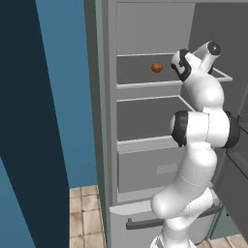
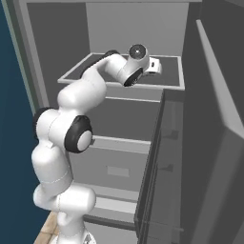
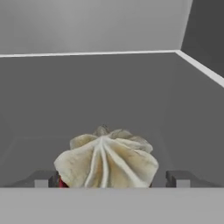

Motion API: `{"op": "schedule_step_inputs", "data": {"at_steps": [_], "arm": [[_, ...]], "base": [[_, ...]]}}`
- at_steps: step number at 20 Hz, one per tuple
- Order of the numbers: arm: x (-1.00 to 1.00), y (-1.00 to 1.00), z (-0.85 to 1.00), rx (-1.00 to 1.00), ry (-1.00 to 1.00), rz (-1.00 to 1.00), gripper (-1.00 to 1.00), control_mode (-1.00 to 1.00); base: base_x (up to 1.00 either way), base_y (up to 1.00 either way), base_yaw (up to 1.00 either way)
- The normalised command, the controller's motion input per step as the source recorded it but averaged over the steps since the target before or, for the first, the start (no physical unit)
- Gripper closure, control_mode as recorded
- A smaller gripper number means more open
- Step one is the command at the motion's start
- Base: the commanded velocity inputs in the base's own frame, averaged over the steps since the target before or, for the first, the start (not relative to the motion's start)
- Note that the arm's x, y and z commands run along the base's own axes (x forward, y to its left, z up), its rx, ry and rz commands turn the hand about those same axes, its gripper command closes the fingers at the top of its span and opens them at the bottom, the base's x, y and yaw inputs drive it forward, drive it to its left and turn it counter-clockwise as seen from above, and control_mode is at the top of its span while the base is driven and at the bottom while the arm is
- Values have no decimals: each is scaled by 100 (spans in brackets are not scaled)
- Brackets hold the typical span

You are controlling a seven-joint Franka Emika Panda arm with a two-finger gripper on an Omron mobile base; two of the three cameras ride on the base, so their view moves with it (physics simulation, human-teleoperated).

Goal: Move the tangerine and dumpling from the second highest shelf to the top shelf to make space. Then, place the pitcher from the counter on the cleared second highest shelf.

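Tangerine (image 1: 156, 67) rests on the top shelf (image 1: 145, 84); the dumpling (image 3: 106, 158) sits there between the spread claw (image 3: 113, 178) fingers — released, I judge; pitcher remains.

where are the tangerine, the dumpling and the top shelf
tangerine (image 1: 156, 67): left base view, middle of the orange ball
dumpling (image 3: 106, 160): hand view, its pleated top
top shelf (image 1: 145, 84): left base view, white front rim
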Motion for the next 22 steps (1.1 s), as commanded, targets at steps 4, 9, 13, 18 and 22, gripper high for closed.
{"op": "schedule_step_inputs", "data": {"at_steps": [4, 9, 13, 18, 22], "arm": [[-26, 45, 5, -6, -7, 6, -100, -100], [-33, 39, 29, -7, -10, 3, -100, -100], [-73, 4, 55, -5, -2, 0, -100, -100], [-100, 16, 9, -4, 2, 0, -100, -100], [-100, 19, -1, 6, 6, -2, -100, -100]], "base": [[0, 0, 0], [0, 0, 0], [0, 0, 0], [0, 0, 0], [0, 0, 0]]}}
